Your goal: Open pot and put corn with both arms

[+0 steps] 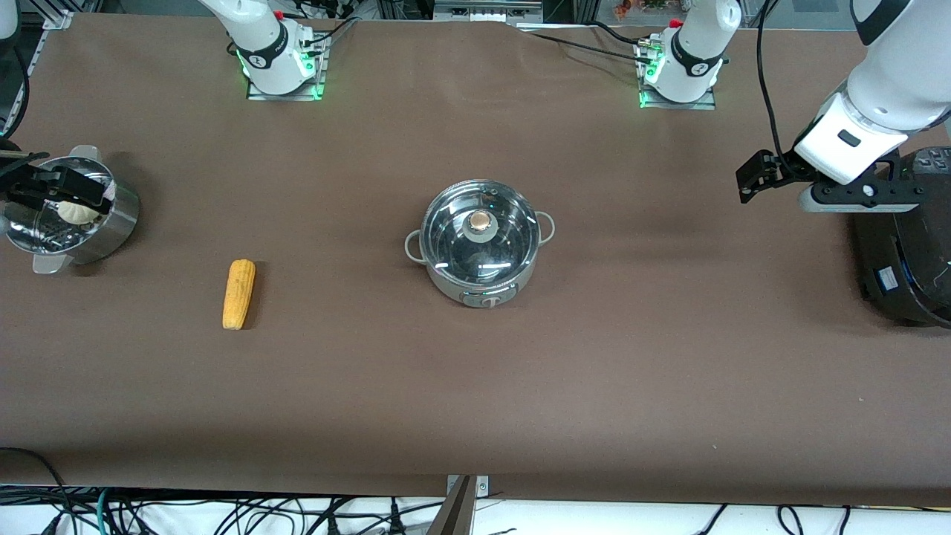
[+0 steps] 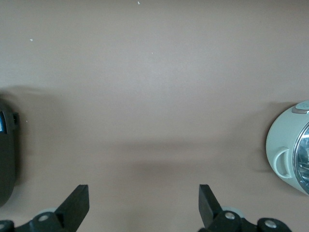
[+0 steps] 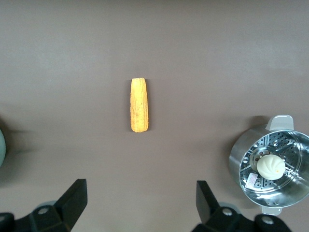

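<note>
Corn (image 1: 238, 293) lies untouched, pot (image 1: 481, 241) lidded; left gripper (image 2: 144, 205) and right gripper (image 3: 141, 203) jaws spread wide, empty

Round pot (image 1: 480, 286): pale whitish-green, softly glossy, with a clear glass lid (image 1: 480, 236) and a coppery metallic knob (image 1: 481, 220). Brown table cover (image 1: 475, 386): matt, cloth-like, faintly creased. Yellow-orange corn cob (image 1: 238, 293): dull, bumpy kernels. Steel steamer basket (image 3: 241, 159) at the right arm's edge: shiny, perforated; its pale bun (image 3: 271, 166) smooth, matt. Black cooker (image 1: 903, 260): glossy, probably plastic.
</note>
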You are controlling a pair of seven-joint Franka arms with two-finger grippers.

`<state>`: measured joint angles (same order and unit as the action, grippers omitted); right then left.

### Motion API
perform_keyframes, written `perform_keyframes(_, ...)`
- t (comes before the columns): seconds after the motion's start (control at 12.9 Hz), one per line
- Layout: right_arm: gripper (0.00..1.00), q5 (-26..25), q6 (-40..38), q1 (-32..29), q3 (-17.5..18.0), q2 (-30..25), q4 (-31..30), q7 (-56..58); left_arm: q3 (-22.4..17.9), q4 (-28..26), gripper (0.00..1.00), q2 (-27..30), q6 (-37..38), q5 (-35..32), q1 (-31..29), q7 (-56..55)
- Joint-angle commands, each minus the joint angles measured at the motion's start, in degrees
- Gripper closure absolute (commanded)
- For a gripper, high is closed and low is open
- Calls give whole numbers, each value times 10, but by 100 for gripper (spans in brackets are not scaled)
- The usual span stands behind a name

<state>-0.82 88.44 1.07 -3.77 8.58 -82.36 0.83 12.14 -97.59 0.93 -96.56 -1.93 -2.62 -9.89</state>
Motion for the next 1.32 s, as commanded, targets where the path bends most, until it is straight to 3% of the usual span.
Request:
perform_keyframes(0.0, 0, -5, -7, -7, 9, -1, 5, -3, -7, 19, 0, -7, 15, 11, 4, 11)
perform_keyframes(1.24, 0, -18, -1, -7, 9, -1, 4, 2, -3, 36, 0, -18, 66, 14, 12, 9)
